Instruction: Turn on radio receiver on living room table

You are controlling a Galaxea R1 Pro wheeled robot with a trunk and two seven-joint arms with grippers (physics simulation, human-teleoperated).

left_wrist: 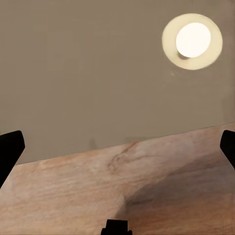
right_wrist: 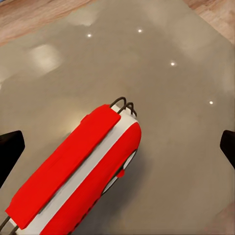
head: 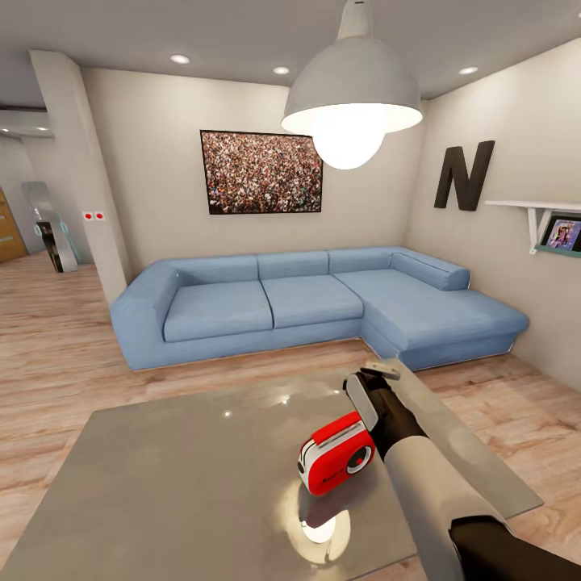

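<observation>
The radio receiver (head: 336, 453) stands upright on the glossy grey worktop (head: 186, 476) in the living room, toward its near right part, its dial face turned toward the robot and its red handle on top; the light-blue sofa (head: 307, 303) lies well beyond the far edge. The right tool (head: 373, 386) hangs just above and behind the radio, at its far right corner, and the right wrist view looks down the length of the red handle (right_wrist: 66, 164), with dark fingertips (right_wrist: 10, 152) at both edges of that picture, so the tool is spread wide and pinching nothing. The left tool (left_wrist: 117, 147) is likewise spread, fingertips far apart, looking at the worktop's edge and the wood floor (left_wrist: 147, 196) with the pendant lamp's reflection (left_wrist: 192, 41) in the grey top. The step in hand seems to be reaching the switch, so the press should come slowly and straight down rather than sideways, since a light box on a slick top will likely slide or tip if nudged from behind; which control turns it on cannot be made out here
</observation>
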